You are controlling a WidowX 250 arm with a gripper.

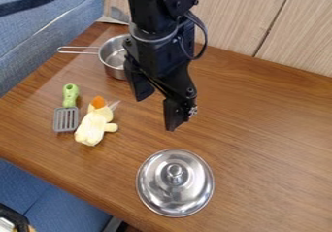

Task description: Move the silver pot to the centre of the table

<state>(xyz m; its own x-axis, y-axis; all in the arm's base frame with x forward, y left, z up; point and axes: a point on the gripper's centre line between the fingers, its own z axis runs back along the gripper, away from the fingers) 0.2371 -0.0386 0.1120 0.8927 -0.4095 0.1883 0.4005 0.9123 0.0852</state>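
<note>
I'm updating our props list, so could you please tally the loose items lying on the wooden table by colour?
Silver: 2 (pot, lid)
Yellow with orange: 1 (soft toy)
Green and grey: 1 (slotted spatula)
Total: 4

The tabletop (pixel 272 143) is warm brown with darker streaks of wood grain. The pot (pixel 111 57) and lid (pixel 156 185) are silver. The spatula (pixel 65 119) pairs a grey, slotted head with a lime-green handle. The toy (pixel 92 128) is pale yellow, tipped orange. Black covers the arm (pixel 156 46) and fingers (pixel 175 113). The panels (pixel 233 12) are beige, finely grained; the upholstery (pixel 39 46) is blue.
</note>
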